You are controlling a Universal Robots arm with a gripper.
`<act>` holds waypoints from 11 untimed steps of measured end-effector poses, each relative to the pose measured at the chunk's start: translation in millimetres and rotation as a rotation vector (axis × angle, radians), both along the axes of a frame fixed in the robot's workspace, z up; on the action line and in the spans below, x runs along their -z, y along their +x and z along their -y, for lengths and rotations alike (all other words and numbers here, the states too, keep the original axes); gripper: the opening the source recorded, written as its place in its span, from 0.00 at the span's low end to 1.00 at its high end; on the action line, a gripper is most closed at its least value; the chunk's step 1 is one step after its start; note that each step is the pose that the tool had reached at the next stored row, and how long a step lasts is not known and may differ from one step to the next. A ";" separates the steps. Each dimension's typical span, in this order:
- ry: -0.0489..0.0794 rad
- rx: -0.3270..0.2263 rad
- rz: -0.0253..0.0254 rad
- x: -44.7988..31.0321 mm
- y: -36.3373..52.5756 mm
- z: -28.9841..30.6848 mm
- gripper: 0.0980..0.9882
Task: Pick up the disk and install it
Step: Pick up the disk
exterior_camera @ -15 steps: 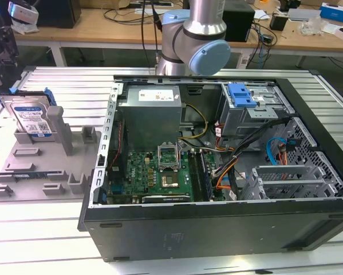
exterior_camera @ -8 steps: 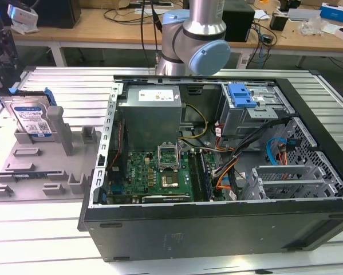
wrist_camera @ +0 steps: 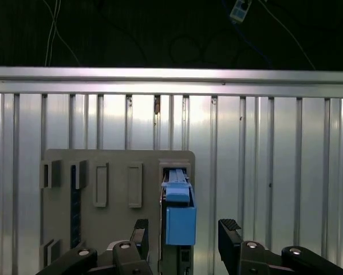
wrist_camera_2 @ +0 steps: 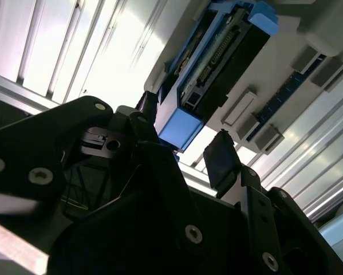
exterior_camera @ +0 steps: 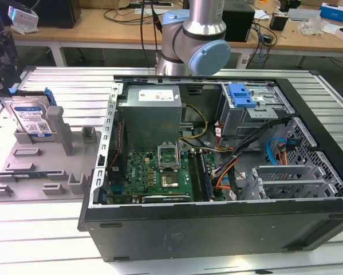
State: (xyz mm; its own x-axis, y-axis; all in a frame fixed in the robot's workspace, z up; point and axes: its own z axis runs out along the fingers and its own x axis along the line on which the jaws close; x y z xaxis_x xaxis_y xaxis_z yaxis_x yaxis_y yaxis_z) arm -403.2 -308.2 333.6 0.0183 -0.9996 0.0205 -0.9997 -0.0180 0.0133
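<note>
Blue-framed disk (exterior_camera: 31, 117) stood upright in grey holder (exterior_camera: 22, 172), at ten o'clock from the open case (exterior_camera: 217, 235). The gripper (wrist_camera: 184, 229) was spread, fingers either side of it, not gripping. Pick-up and install both outstanding.

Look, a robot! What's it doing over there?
A robot arm is going for the disk. Its tool is open, with a finger on each side of the disk, not squeezing it yet. The disk stands on edge in a grey holder beside the open computer, so it isn't installed.
</note>
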 end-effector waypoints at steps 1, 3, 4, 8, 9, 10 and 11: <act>0.000 -0.001 0.0000 0.4 0.0 0.0 0.56; 0.000 -0.001 -0.0002 1.0 -0.2 0.1 0.56; 0.000 -0.002 -0.0002 1.4 -0.4 0.2 0.56; 0.000 -0.004 -0.0001 4.0 -1.3 0.8 0.56; 0.000 -0.005 -0.0002 4.4 -1.5 0.8 0.56; 0.000 -0.005 -0.0002 5.0 -1.8 1.0 0.56; 0.000 -0.005 -0.0001 5.5 -2.0 1.1 0.56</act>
State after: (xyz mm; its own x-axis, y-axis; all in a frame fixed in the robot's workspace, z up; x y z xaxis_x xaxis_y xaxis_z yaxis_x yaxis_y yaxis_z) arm -405.2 -309.3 328.1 0.0237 -0.9995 0.0205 -0.9996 -0.0234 0.0134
